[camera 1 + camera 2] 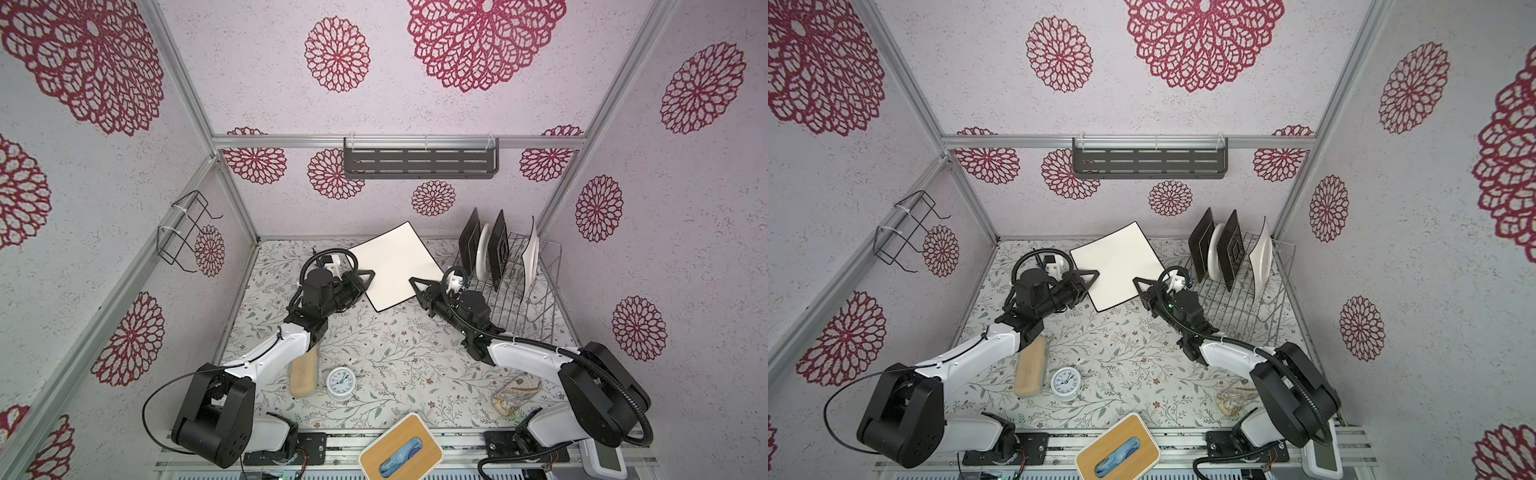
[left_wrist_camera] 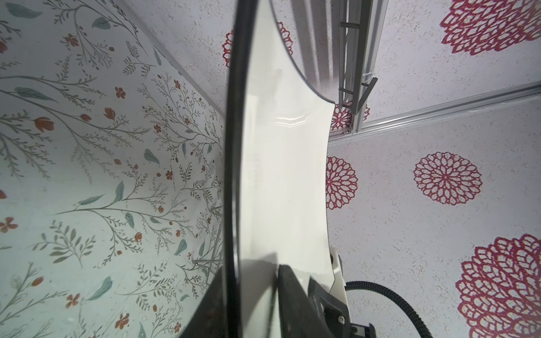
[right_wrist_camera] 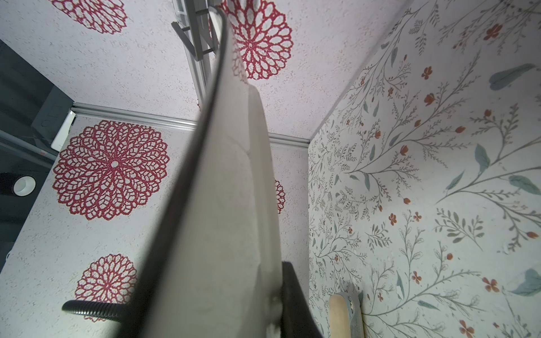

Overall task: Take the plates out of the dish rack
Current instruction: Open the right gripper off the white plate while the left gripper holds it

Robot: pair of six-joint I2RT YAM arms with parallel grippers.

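White glazed plate [image 1: 395,266], judged stiff, slick, breakable; hold by rim. Aloft, right end effector [image 1: 417,284] clamped on its rim, rack [image 1: 519,307] just behind; left end effector [image 1: 368,276] straddles adjacent edge, bite unclear.

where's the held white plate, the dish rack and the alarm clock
white plate [image 1: 395,266], in a top view, centre of face
dish rack [image 1: 513,309], in a top view, bare wire floor
alarm clock [image 1: 341,380], in a top view, dial

We see open tabletop [image 1: 395,353] just below centre in both top views. Lower left of that, the clock [image 1: 341,383] and brush [image 1: 304,374] crowd things. The white plate [image 1: 395,266] blocks dead centre, and the dish rack [image 1: 519,307] fills the spot right of it.
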